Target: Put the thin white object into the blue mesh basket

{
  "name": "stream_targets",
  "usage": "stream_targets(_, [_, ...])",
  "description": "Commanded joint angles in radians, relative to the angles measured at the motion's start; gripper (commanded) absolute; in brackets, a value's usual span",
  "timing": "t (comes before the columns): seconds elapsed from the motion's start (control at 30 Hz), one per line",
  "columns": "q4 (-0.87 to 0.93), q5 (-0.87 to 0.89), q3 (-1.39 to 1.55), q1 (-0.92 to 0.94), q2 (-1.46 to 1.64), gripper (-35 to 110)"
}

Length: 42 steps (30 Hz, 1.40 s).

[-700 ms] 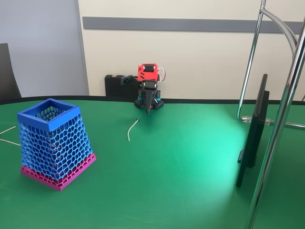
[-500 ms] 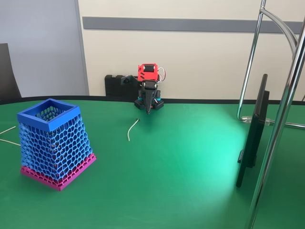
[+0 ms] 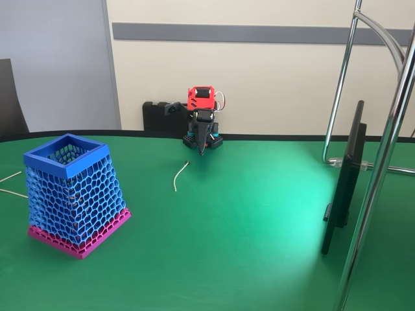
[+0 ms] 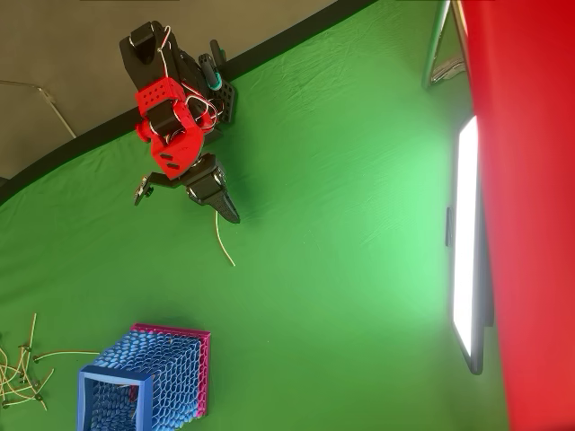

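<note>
The thin white object [image 3: 179,175] lies on the green table, slightly curved, with its grey tip toward the arm; in the overhead view the thin white object [image 4: 223,241] starts just below the gripper's tip. My gripper [image 3: 201,149] hangs point-down from the folded red and black arm at the table's far edge, shut with nothing in it, its tip [image 4: 234,216] just beside the stick's near end. The blue mesh basket [image 3: 71,194] stands upright at the front left on its magenta base band, well away from the gripper; the overhead view shows the basket [image 4: 148,377] at the bottom left.
A dark monitor [image 3: 343,181] stands edge-on at the right, with chrome stand poles [image 3: 382,162] beside it. Loose white strands [image 4: 22,368] lie left of the basket. A black chair [image 3: 10,97] sits behind the table's left edge. A blurred red bar [image 4: 530,180] covers the overhead view's right side.
</note>
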Motion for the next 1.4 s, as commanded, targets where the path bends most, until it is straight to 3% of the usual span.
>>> stream_targets(0.0, [-0.018,-0.006,0.008,-0.005,0.008,1])
stream_targets(1.03, [-0.018,0.002,0.006,-0.002,0.003,1])
stream_targets(1.37, [-0.009,0.003,-0.209,0.026,-0.262,1])
